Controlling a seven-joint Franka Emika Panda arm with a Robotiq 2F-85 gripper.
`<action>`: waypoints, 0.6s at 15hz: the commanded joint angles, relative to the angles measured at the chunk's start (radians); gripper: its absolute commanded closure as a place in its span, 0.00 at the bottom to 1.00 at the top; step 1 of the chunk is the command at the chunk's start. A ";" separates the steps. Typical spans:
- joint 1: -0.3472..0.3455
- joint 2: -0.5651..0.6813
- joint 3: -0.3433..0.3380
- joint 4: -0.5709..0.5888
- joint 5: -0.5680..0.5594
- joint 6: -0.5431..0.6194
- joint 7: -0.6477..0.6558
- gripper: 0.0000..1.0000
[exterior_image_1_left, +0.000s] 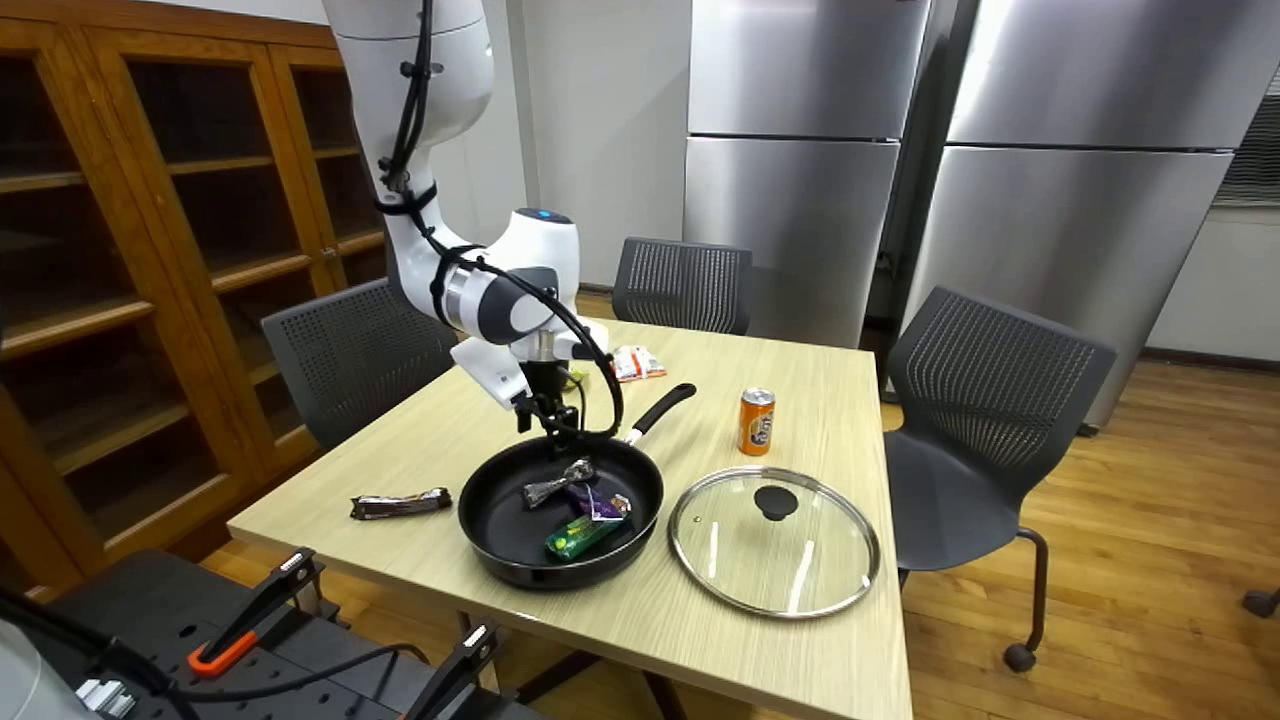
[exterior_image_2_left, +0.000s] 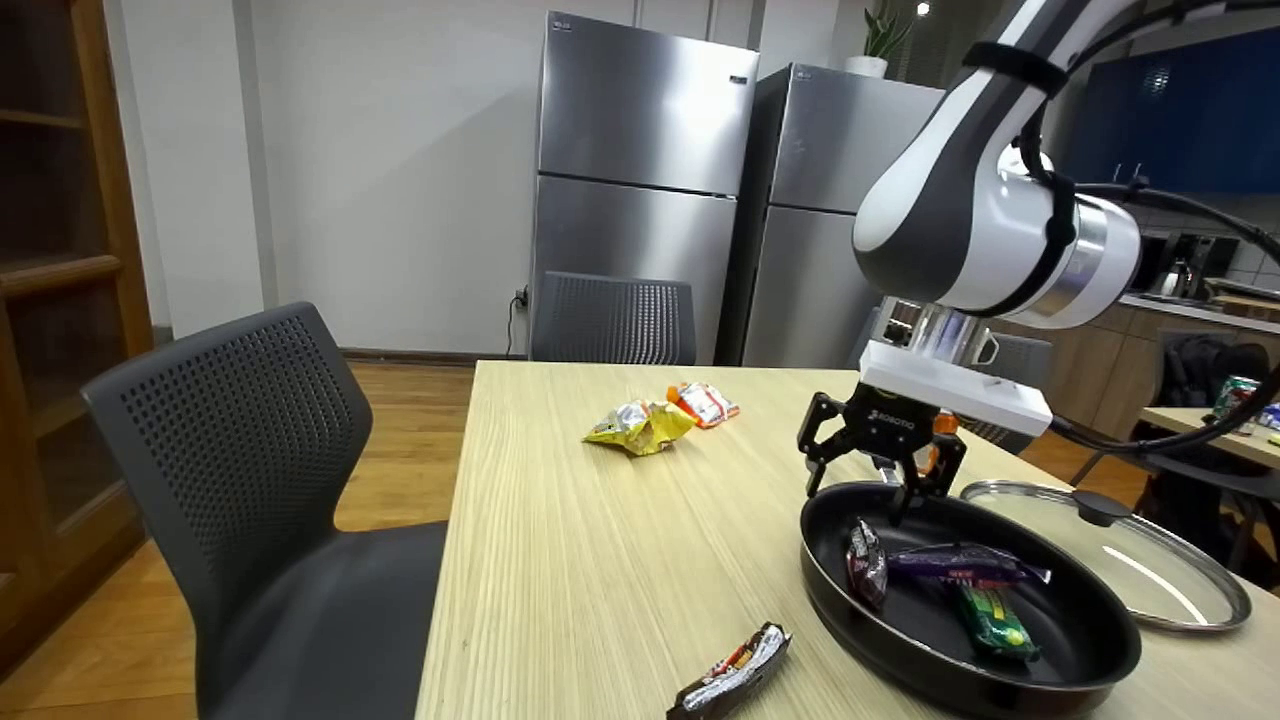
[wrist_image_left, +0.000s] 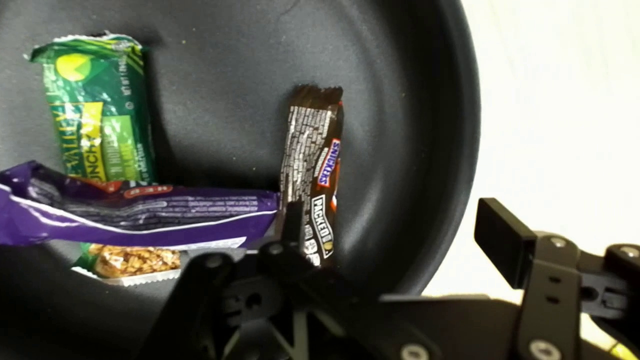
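My gripper (exterior_image_2_left: 856, 498) stands open with nothing between its fingers, over the edge of a black frying pan (exterior_image_2_left: 985, 700). One of its pads (wrist_image_left: 502, 242) is past the rim above the tabletop; the other finger is over the pan's inside. Nearest to that finger in the wrist view lies a brown Snickers wrapper (wrist_image_left: 312, 150), its lower end hidden behind the finger. Against it rests a purple wrapper (wrist_image_left: 200, 215), which lies across a green granola bar pack (wrist_image_left: 100, 125). All of these lie in the pan. In an exterior view the fingers hang above the Snickers, apart from it.
On the table (exterior_image_1_left: 815, 400) a brown bar (exterior_image_1_left: 400, 504) lies beside the pan. A glass lid (exterior_image_1_left: 740, 580) and an orange can (exterior_image_1_left: 757, 422) stand on the handle's (exterior_image_1_left: 665, 408) side. Farther back are a yellow bag (exterior_image_2_left: 640, 427) and a white-red bag (exterior_image_2_left: 708, 405). Chairs surround the table.
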 joint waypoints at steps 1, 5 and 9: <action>0.047 -0.096 0.003 -0.087 -0.004 0.004 -0.015 0.00; 0.146 -0.140 -0.029 -0.112 -0.035 -0.021 0.017 0.00; 0.244 -0.161 -0.057 -0.118 -0.068 -0.040 0.042 0.00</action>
